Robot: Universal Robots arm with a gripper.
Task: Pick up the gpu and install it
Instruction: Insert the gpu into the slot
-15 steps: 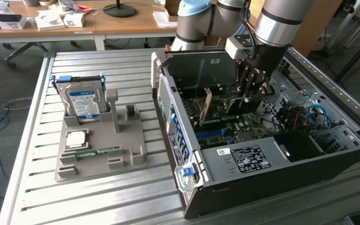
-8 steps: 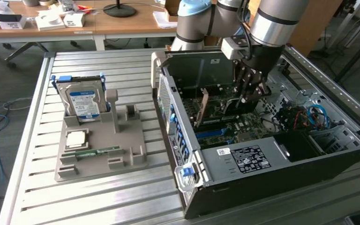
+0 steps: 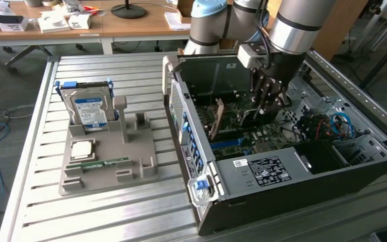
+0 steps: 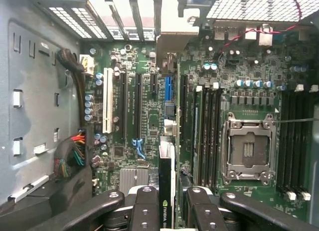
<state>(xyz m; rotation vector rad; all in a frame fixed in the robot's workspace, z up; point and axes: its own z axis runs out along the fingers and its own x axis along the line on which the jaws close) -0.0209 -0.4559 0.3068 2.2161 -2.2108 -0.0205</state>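
Observation:
My gripper [image 3: 266, 103] reaches down into the open computer case [image 3: 274, 171], over the motherboard [image 4: 134, 121]. It is shut on the gpu [image 4: 167, 186], a thin dark card seen edge-on between the two black fingers [image 4: 147, 206], with a green logo on its near edge. The card runs away from the gripper [image 4: 169, 211] toward the case's rear slot openings, where its pale metal bracket end [image 4: 169, 46] sits. It lines up beside the blue expansion slot [image 4: 168, 89]. In the exterior view the gpu [image 3: 242, 117] stands upright under the gripper. Whether it is seated in the slot I cannot tell.
A grey fixture tray [image 3: 106, 171] on the slatted table at the exterior view's left holds a silver hard drive [image 3: 89, 111], a square chip [image 3: 82, 149] and a green memory stick [image 3: 99, 163]. Inside the case are a CPU socket [image 4: 247, 148], memory slots [image 4: 209, 131] and cable bundles [image 4: 70, 156].

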